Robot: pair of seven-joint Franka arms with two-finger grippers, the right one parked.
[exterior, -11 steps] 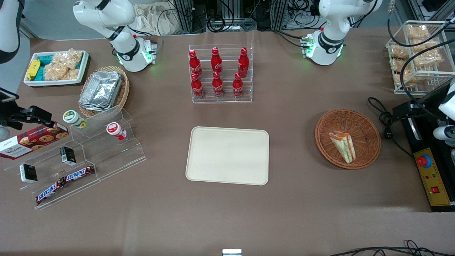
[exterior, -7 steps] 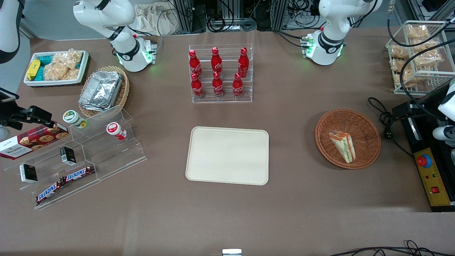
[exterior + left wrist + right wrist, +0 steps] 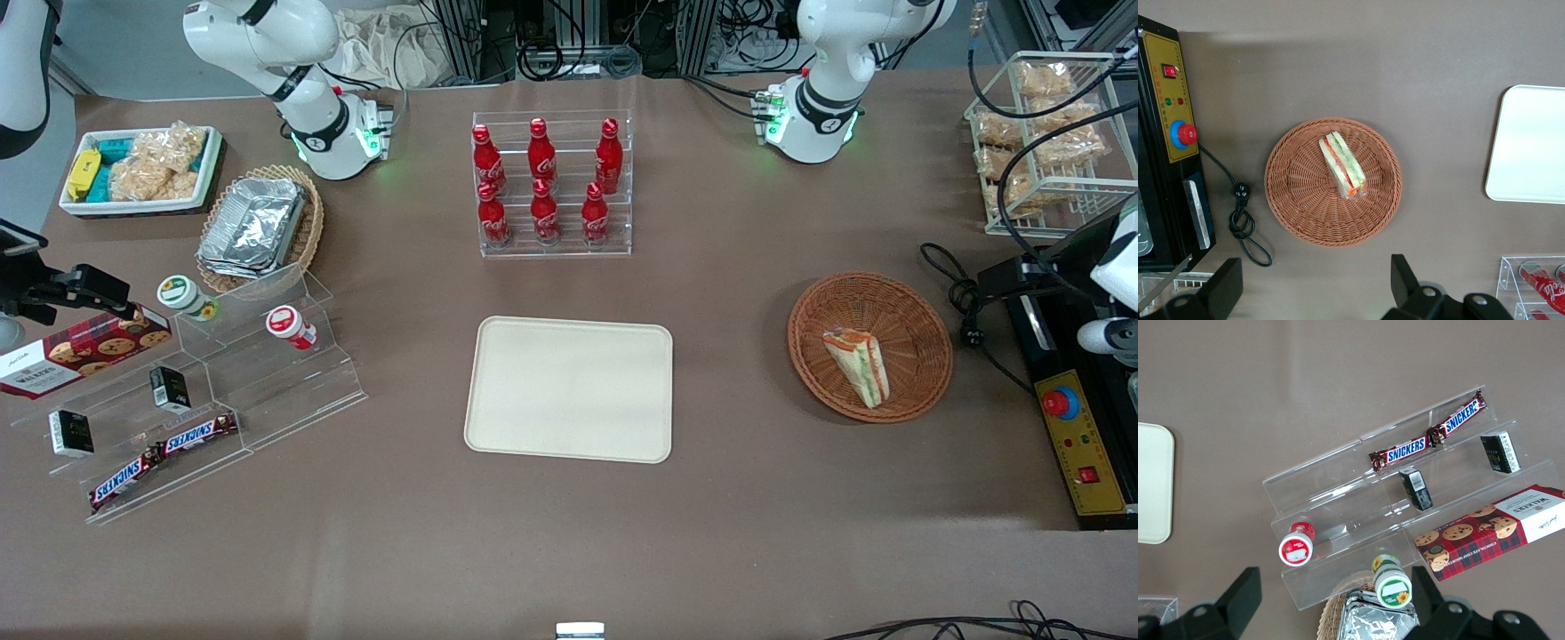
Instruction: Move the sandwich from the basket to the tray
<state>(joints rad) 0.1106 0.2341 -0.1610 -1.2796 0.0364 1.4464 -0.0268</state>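
My gripper [image 3: 1315, 293] hangs high above the table, over the reddish-brown basket [image 3: 1298, 213], and touches nothing. My two fingers [image 3: 1403, 279] stand wide apart, with only air between them, and the basket shows in the gap between them from above.

The sandwich [image 3: 1343, 165] lies in the basket, resting on the woven bottom near the middle. It is a pale wedge with green and orange-red layers, and its clear wrap shines a little. In the front view the sandwich [image 3: 858, 365] sits in the part of the basket [image 3: 916, 311] that is nearer to the camera.

The basket stands on the brown table [image 3: 756, 516] toward the working arm's end. The cream tray [image 3: 569, 388] lies flat in the middle of the table, well apart from the basket, and nothing is on it. Farther from the camera than the tray there is a clear rack with red bottles [image 3: 542, 182]. Beside the basket lies a black cable [image 3: 1241, 223], and next to it a control box [image 3: 1168, 133] with a red button.
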